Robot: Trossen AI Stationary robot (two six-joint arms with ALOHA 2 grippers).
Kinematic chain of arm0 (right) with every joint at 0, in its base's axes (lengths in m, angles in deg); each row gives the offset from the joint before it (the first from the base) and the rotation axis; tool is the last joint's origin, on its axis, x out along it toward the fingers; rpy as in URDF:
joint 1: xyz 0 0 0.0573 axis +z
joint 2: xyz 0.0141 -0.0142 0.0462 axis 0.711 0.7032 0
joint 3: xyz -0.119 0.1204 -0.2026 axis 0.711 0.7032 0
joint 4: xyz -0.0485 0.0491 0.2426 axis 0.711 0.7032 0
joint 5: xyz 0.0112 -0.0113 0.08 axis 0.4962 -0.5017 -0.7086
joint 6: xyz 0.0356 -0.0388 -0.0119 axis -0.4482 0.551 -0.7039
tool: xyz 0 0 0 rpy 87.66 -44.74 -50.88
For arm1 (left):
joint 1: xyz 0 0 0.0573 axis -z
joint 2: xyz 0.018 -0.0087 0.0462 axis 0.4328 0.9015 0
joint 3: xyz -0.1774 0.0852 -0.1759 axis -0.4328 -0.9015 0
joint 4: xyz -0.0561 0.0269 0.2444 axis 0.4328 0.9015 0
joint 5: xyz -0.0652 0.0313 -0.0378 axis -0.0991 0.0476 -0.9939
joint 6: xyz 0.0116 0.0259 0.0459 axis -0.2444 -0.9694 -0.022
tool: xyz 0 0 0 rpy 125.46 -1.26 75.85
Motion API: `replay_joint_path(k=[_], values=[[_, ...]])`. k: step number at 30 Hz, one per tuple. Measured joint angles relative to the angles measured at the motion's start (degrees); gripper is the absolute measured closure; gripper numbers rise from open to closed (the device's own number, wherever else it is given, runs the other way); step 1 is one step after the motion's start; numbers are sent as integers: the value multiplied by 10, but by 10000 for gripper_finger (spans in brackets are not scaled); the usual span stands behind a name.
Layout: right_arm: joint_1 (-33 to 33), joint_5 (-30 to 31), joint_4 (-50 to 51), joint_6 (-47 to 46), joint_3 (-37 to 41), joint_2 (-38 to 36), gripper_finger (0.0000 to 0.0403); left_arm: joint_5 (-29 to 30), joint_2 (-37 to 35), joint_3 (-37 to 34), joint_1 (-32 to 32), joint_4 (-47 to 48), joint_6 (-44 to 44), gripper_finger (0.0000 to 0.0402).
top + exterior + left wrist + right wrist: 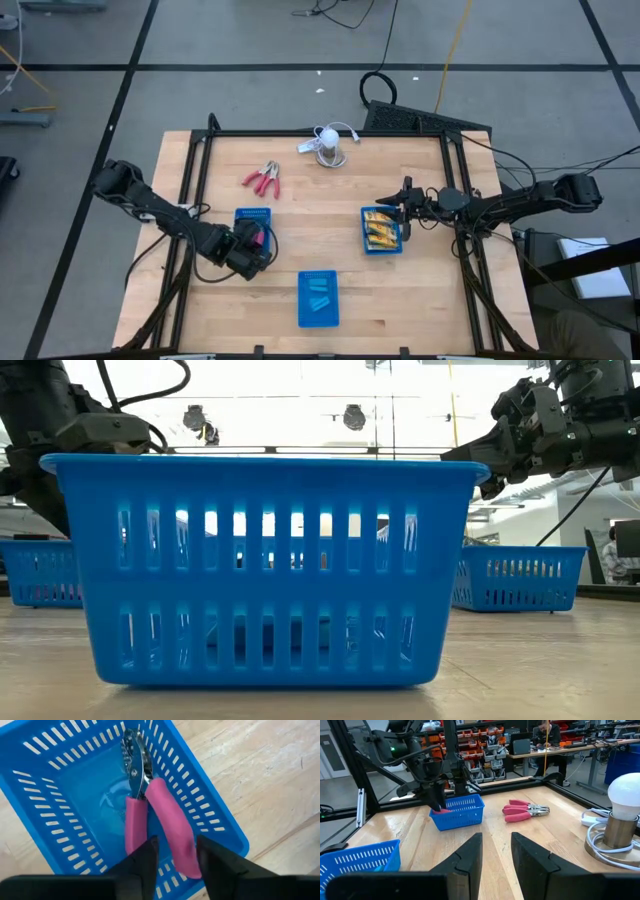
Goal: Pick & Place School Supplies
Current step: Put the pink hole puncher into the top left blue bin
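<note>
- Pliers (150, 805) with pink-red handles lie in the blue basket (210, 815) at table left; left gripper (172, 852) fingers spread just over the handles, pinching nothing.
- Likely heavy for its size, stiff metal, rubbery grips; best taken across both handles, not the slick nose.
- Second pliers (263, 179) lie loose on the table (300, 250).
- Right gripper (405, 208) hangs by the yellow-box basket (381, 230), fingers slightly apart.
- Left wrist view best shows the basket's inside; high view shows layout.

Three blue baskets (318, 312) sit on the wooden table (300, 190), a white bulb lamp (330, 142) near its far edge.
</note>
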Motion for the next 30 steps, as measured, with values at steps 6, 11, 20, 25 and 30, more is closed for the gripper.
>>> replay_joint_path(k=[6,11,20,25,30], values=[[0,0,0,0,0,0,310,-13,-6,0,-13,0,-8,214],[0,0,0,0,0,0,310,-9,-44,0,-27,-2,-34,187],[0,0,0,0,0,0,310,55,-117,0,-80,-2,-125,187],[0,0,0,-4,0,0,310,96,-135,0,-138,-5,-163,190],[0,0,0,-4,0,0,310,105,-131,0,-212,-7,-237,190]])
